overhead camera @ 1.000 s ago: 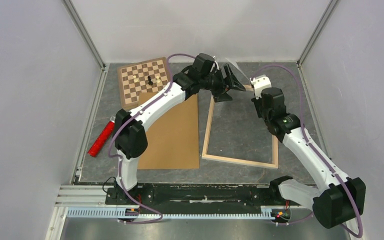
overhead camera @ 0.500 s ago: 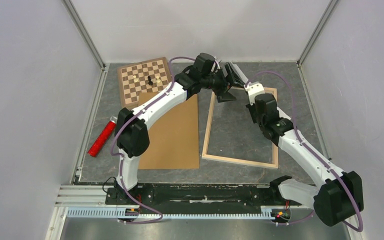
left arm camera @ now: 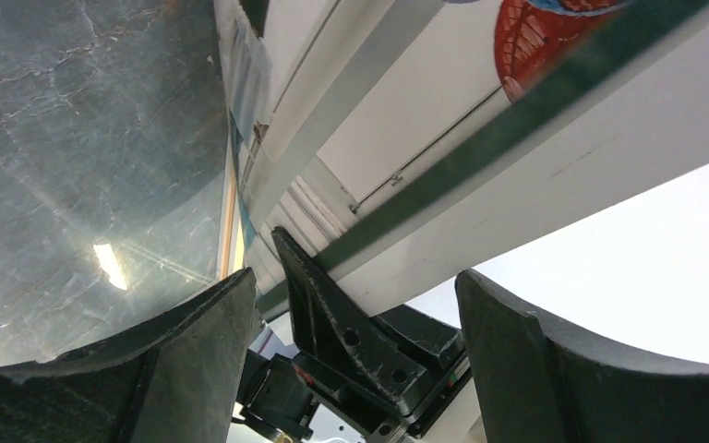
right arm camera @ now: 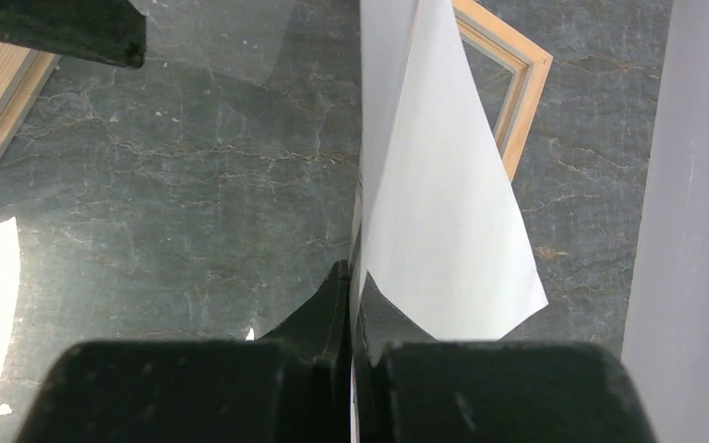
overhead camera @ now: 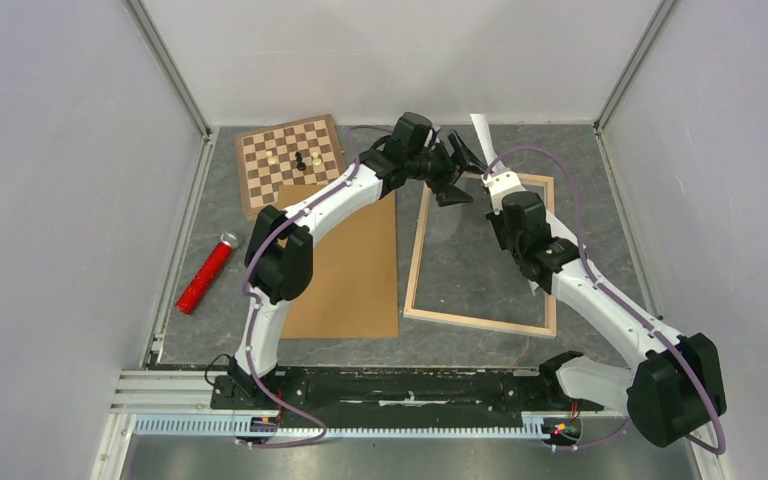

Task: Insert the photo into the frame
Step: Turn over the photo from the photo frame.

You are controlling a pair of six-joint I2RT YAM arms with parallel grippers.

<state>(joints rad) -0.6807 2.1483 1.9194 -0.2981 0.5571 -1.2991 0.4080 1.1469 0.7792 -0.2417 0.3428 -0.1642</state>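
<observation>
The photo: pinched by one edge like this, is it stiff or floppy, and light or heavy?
Probably floppy: the photo curls away from the shut right gripper pinching its edge. Likely light, since that small pinch holds it up. Its loose corner might catch the frame when lowered.

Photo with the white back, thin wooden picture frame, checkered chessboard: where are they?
white-backed photo (right arm camera: 434, 185): right wrist view, its plain back.
thin wooden picture frame (overhead camera: 475, 322): top view, near bar.
checkered chessboard (overhead camera: 263, 185): top view, bare near-left squares.
</observation>
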